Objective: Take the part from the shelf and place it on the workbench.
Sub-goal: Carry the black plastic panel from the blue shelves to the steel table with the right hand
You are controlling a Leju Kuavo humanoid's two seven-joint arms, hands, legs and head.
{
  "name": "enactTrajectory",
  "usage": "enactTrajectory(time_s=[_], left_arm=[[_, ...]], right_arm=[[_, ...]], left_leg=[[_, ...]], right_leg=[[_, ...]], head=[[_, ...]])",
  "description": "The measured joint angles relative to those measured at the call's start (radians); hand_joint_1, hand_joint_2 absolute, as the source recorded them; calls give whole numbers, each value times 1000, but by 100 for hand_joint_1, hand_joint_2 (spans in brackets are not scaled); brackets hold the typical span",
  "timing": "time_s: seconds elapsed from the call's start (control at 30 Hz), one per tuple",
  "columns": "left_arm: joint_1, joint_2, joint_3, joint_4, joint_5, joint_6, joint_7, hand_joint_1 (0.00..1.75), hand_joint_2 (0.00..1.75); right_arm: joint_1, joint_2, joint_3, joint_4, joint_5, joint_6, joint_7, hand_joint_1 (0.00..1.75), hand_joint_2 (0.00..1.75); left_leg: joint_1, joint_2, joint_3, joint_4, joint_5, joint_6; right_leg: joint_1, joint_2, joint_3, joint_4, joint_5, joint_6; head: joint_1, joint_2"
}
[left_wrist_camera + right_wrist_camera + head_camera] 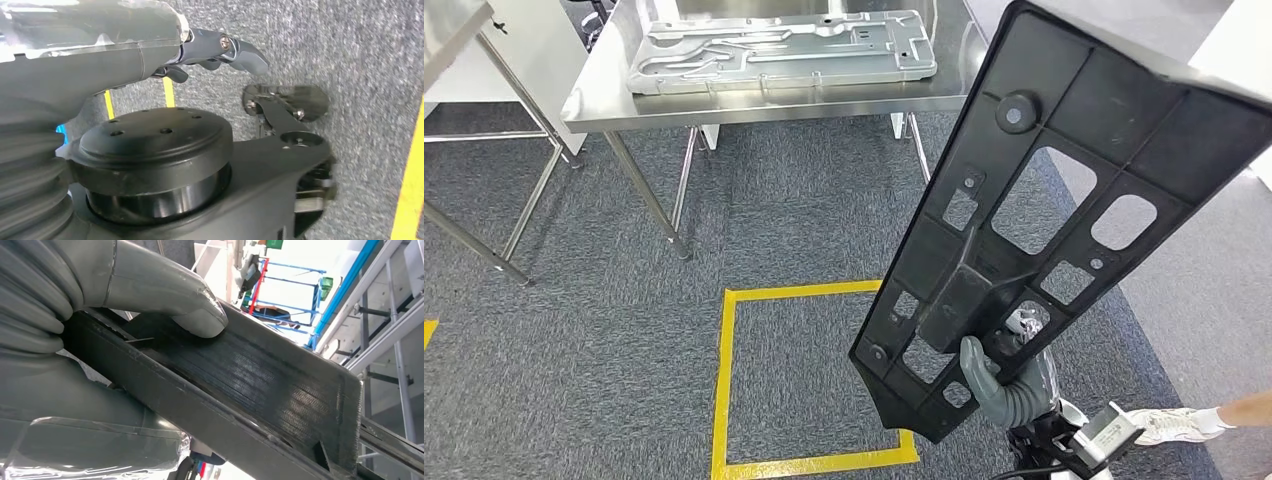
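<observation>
A large black plastic part (1074, 150) with several cut-outs stands tilted up in front of me, held from below by my right hand (999, 385) at the lower right of the head view. Close up, the right hand's thumb (190, 305) presses on the part's dark ribbed face (260, 380). The steel workbench (754, 105) stands ahead across the carpet, apart from the part. My left hand (220, 50) hangs over the grey carpet, holding nothing, its fingers loosely extended.
A silver stamped metal panel (784, 50) lies on the workbench. A yellow tape square (724, 380) marks the carpet in front of me. Another steel table frame (524, 200) stands at the left. A person's white shoe (1169, 425) is at the lower right.
</observation>
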Motion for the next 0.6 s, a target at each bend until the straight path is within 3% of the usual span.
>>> enactTrajectory(time_s=[0.07, 0.1, 0.13, 0.2, 0.27, 0.33, 0.43, 0.47, 0.53, 0.57, 0.6], left_arm=[[1, 0, 0, 0, 1, 0, -1, 0, 175], [2, 0, 0, 0, 1, 0, -1, 0, 175], [3, 0, 0, 0, 1, 0, -1, 0, 175], [3, 0, 0, 0, 0, 0, -1, 0, 175], [2, 1, 0, 0, 0, 1, -1, 0, 175], [1, 2, 0, 0, -1, 1, 0, 0, 175], [2, 1, 0, 0, -1, 1, 0, 0, 175], [2, 1, 0, 0, -1, 1, 0, 0, 175], [1, 1, 0, 0, -1, 2, 0, 0, 175], [1, 0, 0, 0, -1, 2, 0, 0, 175], [2, 0, 0, 0, -1, 2, 0, 0, 175]], right_arm=[[-1, 0, 0, 1, 0, 0, 0, 175, 175], [-2, 0, 0, 1, 0, 0, 0, 175, 175], [-2, 0, 0, 1, 0, 1, 0, 175, 175], [-4, 0, 1, 1, 0, 1, 0, 175, 175], [-7, 0, 1, 2, 0, 1, 1, 175, 175], [-9, 0, 1, 2, 0, 1, 2, 175, 175], [-9, 0, 1, 0, 0, -1, 3, 175, 175], [-9, 0, 1, -1, 0, -1, 3, 175, 175], [-7, 0, 1, 0, 0, -2, 4, 175, 175], [-5, 0, 1, 0, 0, -2, 4, 175, 175], [-3, 0, 1, 0, 0, -3, 5, 175, 175]], left_leg=[[0, 0, -68, 132, -47, -3], [0, 0, -84, 157, -44, -2], [0, 0, -79, 139, -20, 1], [-3, 0, -22, 7, 58, 13], [-9, -1, 30, -108, 100, 27], [-14, -1, 42, -135, 99, 35], [-7, -1, 49, -150, 102, 46], [-4, -1, 54, -155, 103, 50], [-3, 0, 57, -157, 101, 55], [-3, 0, 59, -157, 99, 55], [-3, 0, 61, -157, 96, 55]], right_leg=[[5, 0, 2, 0, -3, -5], [8, 0, 5, 1, -5, -7], [10, 2, 8, 1, -7, -8], [13, 4, 19, 1, -14, -6], [17, 5, 24, 4, -20, 0], [18, 4, 22, 5, -23, 10], [17, 2, 15, 25, -40, 27], [16, 2, -3, 65, -62, 33], [9, 3, -74, 196, -120, 43], [5, 2, -111, 258, -139, 47], [1, 2, -134, 290, -137, 51]], head=[[0, 0], [0, 0], [0, 0], [0, 0], [0, 0], [0, 0], [0, 0], [0, 0], [0, 0], [0, 0], [0, 0]])
